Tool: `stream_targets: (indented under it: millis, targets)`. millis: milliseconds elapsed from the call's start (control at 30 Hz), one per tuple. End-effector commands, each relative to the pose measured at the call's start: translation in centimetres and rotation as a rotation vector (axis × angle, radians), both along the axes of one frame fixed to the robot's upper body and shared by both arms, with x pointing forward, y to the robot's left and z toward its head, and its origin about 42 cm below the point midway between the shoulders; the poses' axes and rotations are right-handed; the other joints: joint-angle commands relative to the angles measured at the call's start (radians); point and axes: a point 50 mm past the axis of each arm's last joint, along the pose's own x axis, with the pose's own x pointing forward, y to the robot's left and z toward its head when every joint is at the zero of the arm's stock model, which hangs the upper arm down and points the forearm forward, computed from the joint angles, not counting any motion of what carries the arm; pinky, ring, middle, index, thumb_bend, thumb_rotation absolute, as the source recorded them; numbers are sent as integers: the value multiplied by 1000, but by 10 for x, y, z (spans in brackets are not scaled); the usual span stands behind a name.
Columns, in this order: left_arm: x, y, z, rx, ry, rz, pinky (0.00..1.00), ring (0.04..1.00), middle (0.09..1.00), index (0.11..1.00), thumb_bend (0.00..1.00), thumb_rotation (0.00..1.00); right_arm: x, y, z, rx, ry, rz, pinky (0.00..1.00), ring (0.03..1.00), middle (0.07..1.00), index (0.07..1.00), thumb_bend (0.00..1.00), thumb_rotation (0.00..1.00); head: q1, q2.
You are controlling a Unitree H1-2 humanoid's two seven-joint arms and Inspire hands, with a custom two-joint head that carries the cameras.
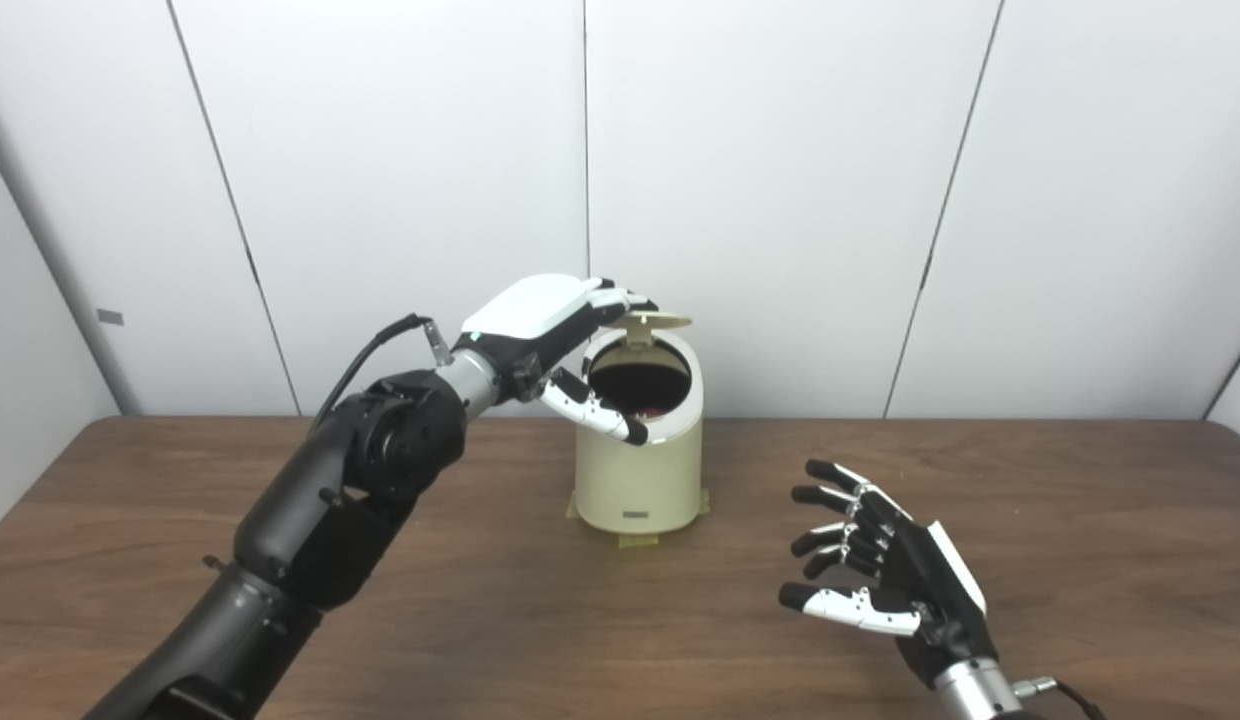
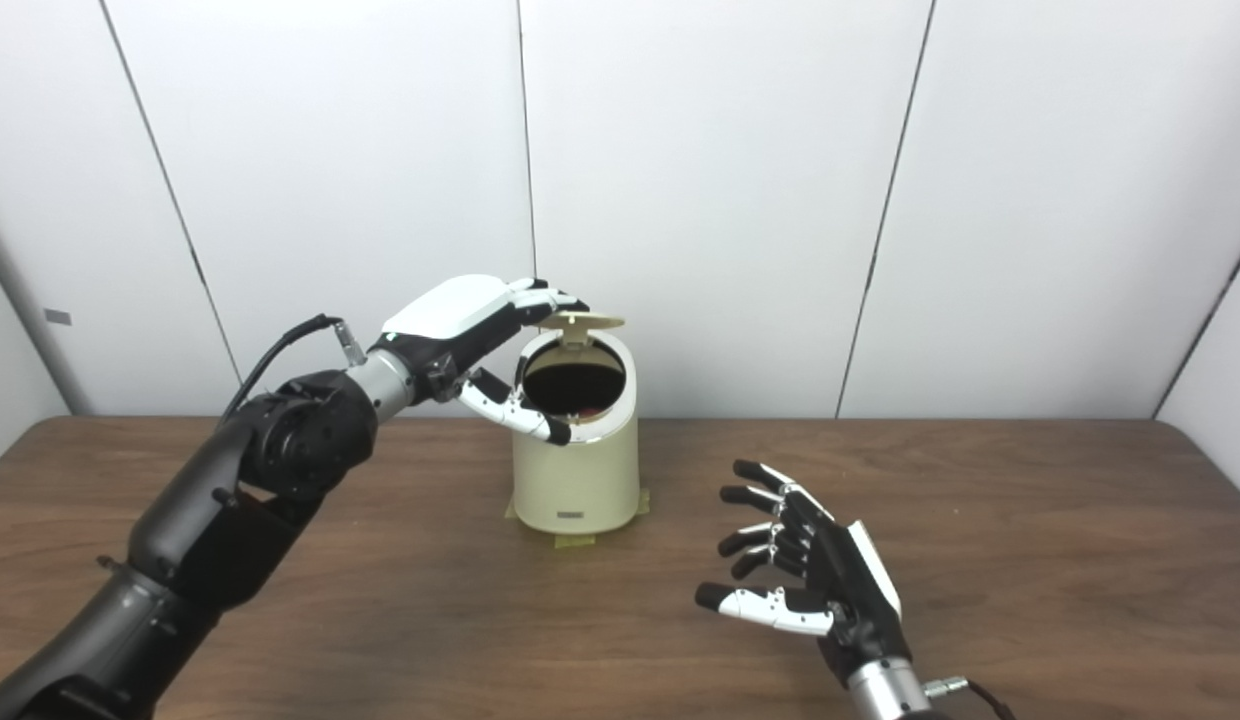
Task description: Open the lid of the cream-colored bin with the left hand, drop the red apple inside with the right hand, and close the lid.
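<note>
Our left hand (image 1: 550, 340) touches the cream-colored cylindrical plastic bin's (image 1: 640, 460) raised round lid (image 1: 652, 321), fingertips on top of it. The red apple (image 1: 660, 408) lies inside. Our right hand (image 1: 880, 560) hovers empty, fingers spread, above the wooden table (image 1: 1080, 520).

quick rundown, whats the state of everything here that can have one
bin: upright on the table, mouth open
lid: raised, tipped up behind the opening, the left hand's fingers on it
apple: inside the bin, only a sliver of red shows
left hand: at the bin's top, fingers on the lid, thumb against the rim
right hand: open, empty, fingers spread above the table
</note>
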Motion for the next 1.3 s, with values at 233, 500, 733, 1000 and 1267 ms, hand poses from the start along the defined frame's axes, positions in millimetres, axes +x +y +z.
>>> stream_targets:
  millis: [233,500,733,1000,1267]
  targets:
    - [-6,3,22,40,-111,-33,1000,1000,943,905,949,423,9,7,29,12,-97,-11,422,541,741,802,715,119,-3,9]
    - [-9,4,17,90,-87,-8,1000,1000,939,896,944,421,10,5,31,40,-103,-34,414,523,723,784,707,137,-3,20]
    - [-11,4,12,133,-78,2,1000,1000,918,887,945,416,9,4,32,33,-98,-29,418,532,729,788,703,121,2,31]
    - [-19,2,0,144,-63,-30,1000,1000,899,872,952,424,8,5,33,32,-91,-22,413,529,730,790,708,137,7,43]
    - [-29,-6,-17,226,-74,-59,1000,1000,889,871,938,423,8,6,35,25,-95,-19,404,516,731,787,693,129,1,52]
